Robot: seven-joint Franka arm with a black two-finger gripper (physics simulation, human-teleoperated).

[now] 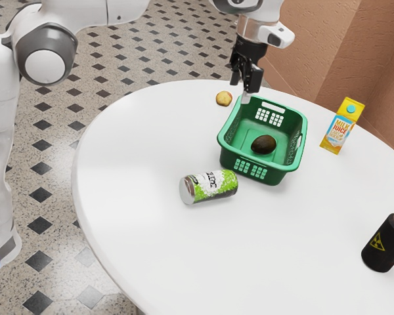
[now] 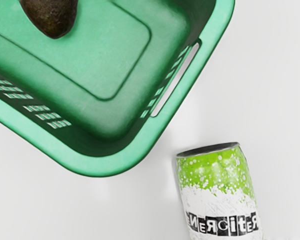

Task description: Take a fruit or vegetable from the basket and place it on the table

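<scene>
My gripper (image 1: 241, 90) hangs above the back left rim of the green basket in the exterior view, open, with nothing visible between its fingers. A dark avocado (image 1: 263, 144) lies on the floor of the basket (image 1: 231, 157). From my hand, the avocado (image 2: 52, 17) is cut by the picture's border, inside the basket (image 2: 105, 165). A yellow-red fruit (image 1: 224, 98) rests outside the basket, close to its back left corner in the exterior view, on the white table (image 1: 151, 243).
A green and white can (image 1: 210, 186) lies on its side by the basket; from my hand, the can (image 2: 217, 190) is beside the basket's corner. A yellow juice carton (image 1: 342, 126) and a black can (image 1: 385, 244) stand toward the exterior view's right.
</scene>
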